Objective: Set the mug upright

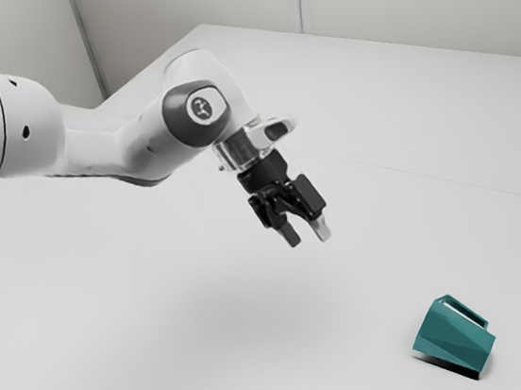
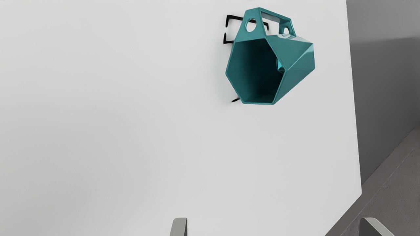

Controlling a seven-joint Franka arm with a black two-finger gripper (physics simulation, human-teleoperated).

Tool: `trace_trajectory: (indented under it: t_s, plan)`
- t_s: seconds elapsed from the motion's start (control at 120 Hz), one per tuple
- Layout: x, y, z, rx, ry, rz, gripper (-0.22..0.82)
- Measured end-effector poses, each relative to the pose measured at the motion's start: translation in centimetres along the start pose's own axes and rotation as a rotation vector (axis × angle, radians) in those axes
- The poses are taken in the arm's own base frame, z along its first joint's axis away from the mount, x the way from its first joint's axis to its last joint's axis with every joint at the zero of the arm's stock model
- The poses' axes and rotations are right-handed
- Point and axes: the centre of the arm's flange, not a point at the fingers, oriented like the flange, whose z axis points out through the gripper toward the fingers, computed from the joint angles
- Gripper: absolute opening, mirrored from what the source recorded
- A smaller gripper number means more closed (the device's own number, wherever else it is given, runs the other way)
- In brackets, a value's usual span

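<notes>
Hand (image 1: 309, 237): stood wide open above worktop (image 1: 132, 312), centre of exterior view, empty, likely spread for grasp. Teal mug (image 1: 455, 335): lay on side, lower right, handle (image 2: 275, 16) uppermost; flat facets probably prevented rolling.

Mug (image 1: 452, 338): lies on its side on table (image 1: 168, 326) | sits toward exterior view's right, well apart from gripper (image 1: 308, 238) | has handle (image 2: 275, 15) uppermost

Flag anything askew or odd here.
The teal mug lies on its side on the table, handle up and open mouth facing sideways, rather than standing. Broken black lines beside its handle also look odd.
</notes>
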Motion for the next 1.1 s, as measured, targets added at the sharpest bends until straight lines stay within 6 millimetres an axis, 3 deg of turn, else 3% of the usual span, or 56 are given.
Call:
trace_trajectory:
  t_s: [0.158, 0.45, 0.675, 0.883, 1.1]
  plan:
    - [0.9, -3.6, 1.4, -0.080, 0.044, -0.040, 0.57]
    - [1.6, -4.2, 6.7, -0.168, 0.046, 0.020, 0.57]
    - [1.9, -3.3, 9.9, -0.187, 0.038, 0.097, 0.57]
    - [3.1, -0.9, 12.4, -0.195, 0.035, 0.188, 0.57]
    - [3.5, 0.2, 15.0, -0.217, 0.026, 0.226, 0.57]
